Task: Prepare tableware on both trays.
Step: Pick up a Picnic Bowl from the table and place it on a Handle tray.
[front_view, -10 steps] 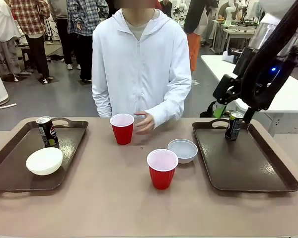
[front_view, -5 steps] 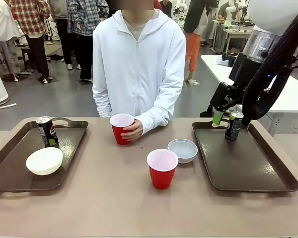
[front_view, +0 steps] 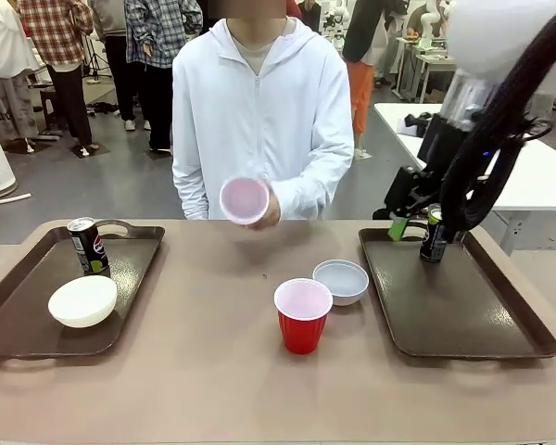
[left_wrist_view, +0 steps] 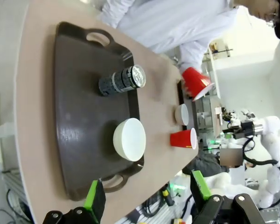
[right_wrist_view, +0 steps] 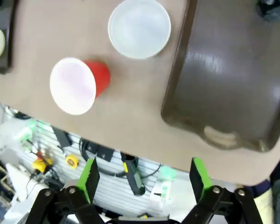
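Two dark brown trays lie on the table. The left tray (front_view: 18,306) (left_wrist_view: 79,135) holds a dark can (front_view: 90,246) (left_wrist_view: 122,80) and a cream-white bowl (front_view: 82,300) (left_wrist_view: 129,139). A second can (front_view: 435,234) stands at the back of the right tray (front_view: 473,315) (right_wrist_view: 233,79). Between the trays are a red cup (front_view: 302,315) (right_wrist_view: 77,84) (left_wrist_view: 182,138) and a pale grey bowl (front_view: 341,281) (right_wrist_view: 139,28) (left_wrist_view: 181,114). The person's hand holds another red cup (front_view: 245,200) (left_wrist_view: 196,84) tipped in the air. My right gripper (front_view: 396,222) (right_wrist_view: 144,179) hangs open beside the right can. Off beyond the left tray, my left gripper (left_wrist_view: 147,198) is open and empty.
The table's front half between the trays is bare tabletop (front_view: 213,389). The person stands at the far edge, one sleeve (front_view: 324,185) over the table. A white table (front_view: 537,176) stands behind on the right, with other people farther back.
The person's hand closed on the far red cup and lifted it off the table, tipping its mouth toward me. My right arm drew a little left, away from the can.
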You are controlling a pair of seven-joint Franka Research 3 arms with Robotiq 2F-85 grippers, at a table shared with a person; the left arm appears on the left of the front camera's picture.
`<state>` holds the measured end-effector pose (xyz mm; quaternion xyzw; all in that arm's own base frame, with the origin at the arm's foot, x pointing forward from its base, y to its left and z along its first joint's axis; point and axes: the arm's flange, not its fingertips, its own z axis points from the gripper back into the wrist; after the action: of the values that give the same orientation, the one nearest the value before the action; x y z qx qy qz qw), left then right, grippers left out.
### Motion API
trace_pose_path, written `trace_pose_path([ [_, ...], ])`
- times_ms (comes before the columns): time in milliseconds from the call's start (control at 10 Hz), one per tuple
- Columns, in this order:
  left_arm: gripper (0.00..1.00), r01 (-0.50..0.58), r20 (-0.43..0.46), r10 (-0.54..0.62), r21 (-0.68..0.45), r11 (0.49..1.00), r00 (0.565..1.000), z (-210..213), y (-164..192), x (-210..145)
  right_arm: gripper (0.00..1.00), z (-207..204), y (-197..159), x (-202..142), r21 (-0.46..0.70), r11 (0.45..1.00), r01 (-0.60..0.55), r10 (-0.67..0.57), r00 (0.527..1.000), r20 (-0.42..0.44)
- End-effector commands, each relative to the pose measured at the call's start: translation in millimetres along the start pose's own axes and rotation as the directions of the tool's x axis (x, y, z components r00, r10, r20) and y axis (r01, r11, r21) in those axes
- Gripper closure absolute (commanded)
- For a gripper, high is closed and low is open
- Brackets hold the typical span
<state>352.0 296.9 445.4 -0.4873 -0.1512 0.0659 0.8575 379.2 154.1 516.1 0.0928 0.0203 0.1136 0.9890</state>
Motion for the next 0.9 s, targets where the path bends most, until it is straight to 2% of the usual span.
trace_pose_path([
  [0,0.04,0.016,0.013,-0.016,-0.019,1.000,1.000,4.0,1.5,0.7,0.00,-32.6,9.0,40.8,-0.080,0.997,-0.013,0.019,0.997,0.072],
  [100,0.04,0.016,0.013,-0.016,-0.019,1.000,1.000,4.0,1.5,0.7,0.00,-44.0,7.7,46.2,-0.106,0.994,-0.021,0.035,0.990,0.137],
  [200,0.04,0.016,0.013,-0.016,-0.019,1.000,1.000,4.0,1.5,0.7,0.00,-52.0,4.5,45.8,-0.127,0.991,-0.031,0.051,0.985,0.162],
  [500,0.04,0.016,0.013,-0.016,-0.019,1.000,1.000,4.0,1.5,0.7,0.00,-68.5,-6.7,42.2,-0.117,0.993,-0.027,0.063,0.946,0.318],
  [600,0.04,0.016,0.013,-0.016,-0.019,1.000,1.000,4.0,1.5,0.7,0.00,-78.2,-5.2,41.9,-0.128,0.992,-0.018,0.058,0.945,0.322],
  [800,0.04,0.016,0.013,-0.016,-0.019,1.000,1.000,4.0,1.5,0.7,0.00,-93.5,-3.0,41.5,-0.115,0.993,-0.041,0.071,0.961,0.268],
])
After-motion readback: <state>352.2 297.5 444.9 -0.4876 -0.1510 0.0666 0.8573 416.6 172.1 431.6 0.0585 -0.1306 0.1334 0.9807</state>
